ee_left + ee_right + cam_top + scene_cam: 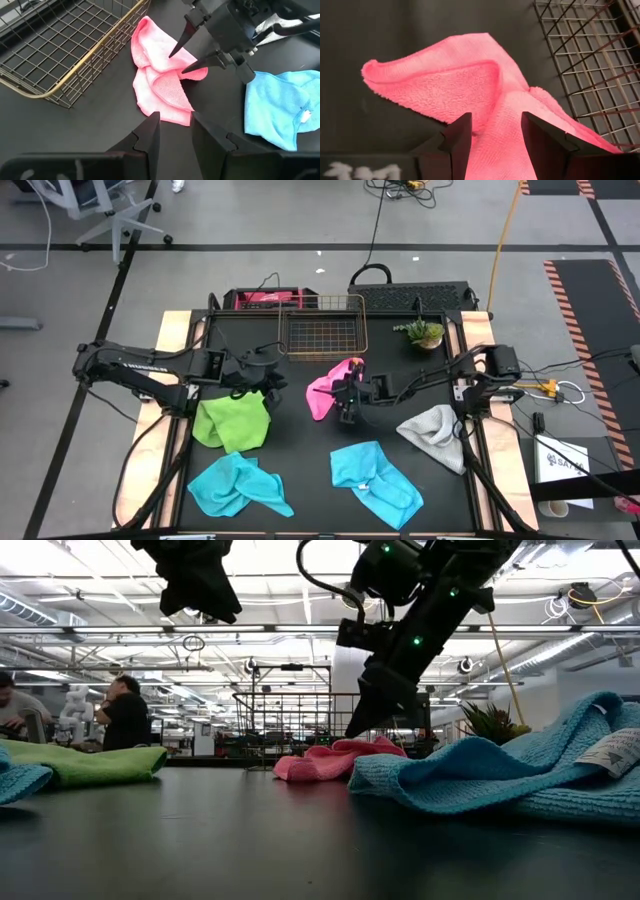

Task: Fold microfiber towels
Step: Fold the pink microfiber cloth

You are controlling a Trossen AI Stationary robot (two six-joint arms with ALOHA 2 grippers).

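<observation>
Lying under right gripper (186, 59): pink towel (160, 85)

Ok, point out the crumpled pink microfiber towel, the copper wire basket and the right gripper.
crumpled pink microfiber towel (470, 90), right wrist view, raised middle fold.
copper wire basket (322, 332), high view, mesh floor.
right gripper (186, 56), left wrist view, midway between its open fingertips, over the towel.

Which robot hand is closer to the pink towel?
The right. The right gripper hangs right over the pink towel, jaws open above its folds. The left gripper waits off to the side, by the lime green towel, not touching the pink one.
</observation>
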